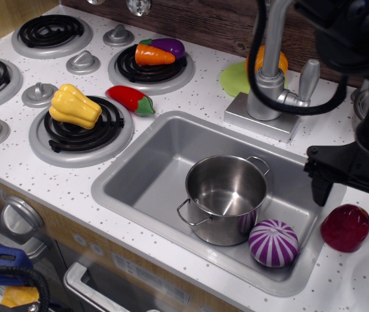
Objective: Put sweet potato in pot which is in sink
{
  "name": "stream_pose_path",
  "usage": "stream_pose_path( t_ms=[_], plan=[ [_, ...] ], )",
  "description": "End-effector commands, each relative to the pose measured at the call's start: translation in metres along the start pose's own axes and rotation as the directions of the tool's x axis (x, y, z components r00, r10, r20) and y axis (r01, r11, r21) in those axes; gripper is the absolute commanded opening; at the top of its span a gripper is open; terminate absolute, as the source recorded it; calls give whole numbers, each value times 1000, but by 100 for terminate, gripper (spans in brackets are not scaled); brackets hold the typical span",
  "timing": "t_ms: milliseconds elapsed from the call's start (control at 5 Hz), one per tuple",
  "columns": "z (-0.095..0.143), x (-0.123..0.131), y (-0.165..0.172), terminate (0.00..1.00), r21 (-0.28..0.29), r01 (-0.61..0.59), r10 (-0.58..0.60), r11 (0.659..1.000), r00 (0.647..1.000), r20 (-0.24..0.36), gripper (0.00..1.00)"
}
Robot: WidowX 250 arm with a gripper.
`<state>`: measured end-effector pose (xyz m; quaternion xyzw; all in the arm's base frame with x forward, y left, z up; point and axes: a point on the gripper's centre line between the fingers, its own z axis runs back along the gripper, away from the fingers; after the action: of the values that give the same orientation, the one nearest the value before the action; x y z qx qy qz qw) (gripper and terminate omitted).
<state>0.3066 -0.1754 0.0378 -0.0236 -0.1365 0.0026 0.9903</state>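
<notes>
Right of sink (151, 170), sweet potato (345, 227) on counter, just below spread-fingered gripper (351, 201); pot (226, 198) in basin.

Speckled white counter (191, 91) (sink-side) carries sweet potato (345, 227), chili (131, 99).

The gripper (351, 198) is cut off by the right edge, so its far finger is only partly seen. The orange vegetable (259, 60) near the back edge is largely hidden behind the faucet (272, 88).
</notes>
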Motion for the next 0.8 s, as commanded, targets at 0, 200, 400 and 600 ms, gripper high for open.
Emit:
stream_pose_path(
  t_ms=[0,200,400,600],
  plan=[
    [1,9,4,0,-45,-15,16,999,999,40,100],
    [-6,7,7,0,-68,-22,25,997,999,46,100],
    [-12,5,10,0,-92,-26,32,995,998,57,100],
    [-18,4,13,0,-111,-31,39,993,997,70,100]
  ],
)
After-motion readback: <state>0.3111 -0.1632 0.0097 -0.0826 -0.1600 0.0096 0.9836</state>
